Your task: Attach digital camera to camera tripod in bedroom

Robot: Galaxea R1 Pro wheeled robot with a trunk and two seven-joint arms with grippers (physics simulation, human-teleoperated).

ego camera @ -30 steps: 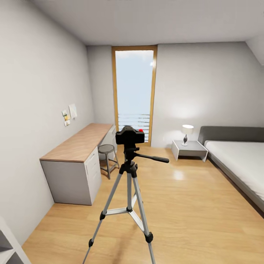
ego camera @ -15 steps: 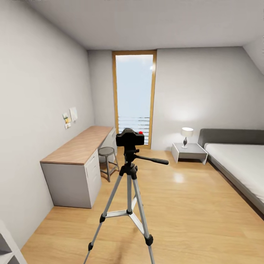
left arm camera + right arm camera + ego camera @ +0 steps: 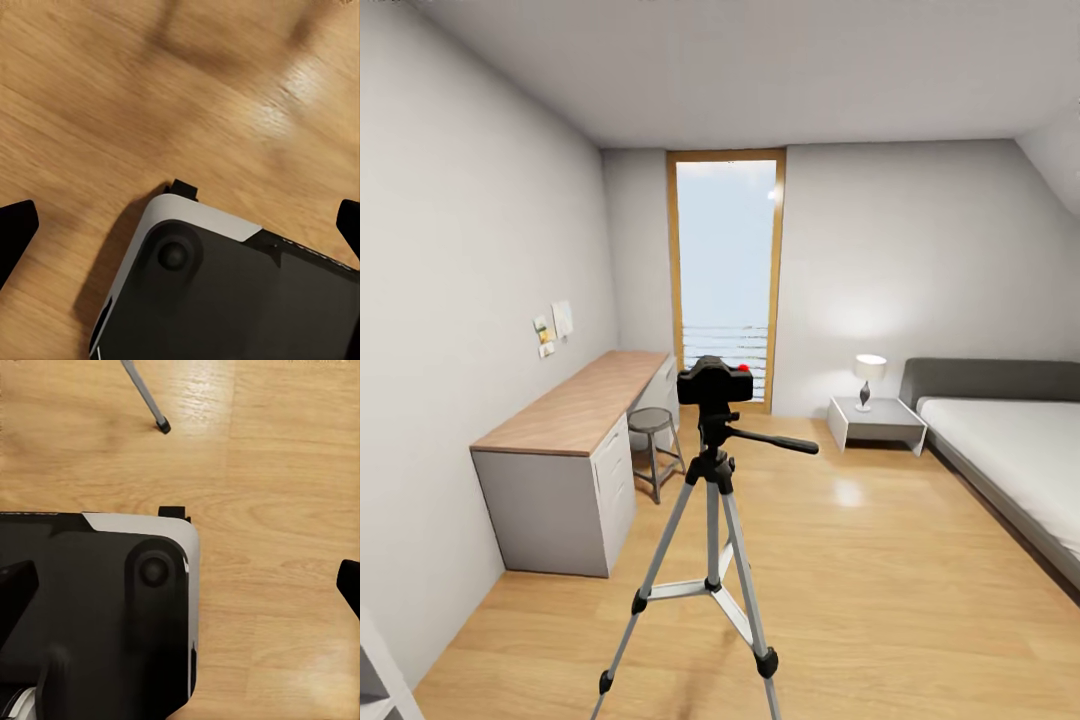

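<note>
The digital camera [image 3: 714, 382], black with a red button on top, sits on the head of the camera tripod [image 3: 711, 520], which stands on the wood floor in the middle of the bedroom. The tripod's pan handle [image 3: 778, 441] points right. One silver tripod leg with its black foot [image 3: 163, 426] shows in the right wrist view. My left gripper [image 3: 180, 225] and right gripper [image 3: 180, 585] both hang open over the floor and my own base, fingertips wide apart, nothing between them. Neither one touches the camera or tripod.
A wood-topped grey desk [image 3: 575, 430] with a round stool [image 3: 653, 418] lines the left wall. A tall window [image 3: 726, 275] is at the back. A nightstand with a lamp [image 3: 868, 378] and a grey bed [image 3: 1015, 450] stand at the right. My base [image 3: 97, 607] lies below both wrists.
The whole head view has shifted: the room sits lower and slightly smaller in the picture, so the camera moved. Camera and tripod stay as they were.
</note>
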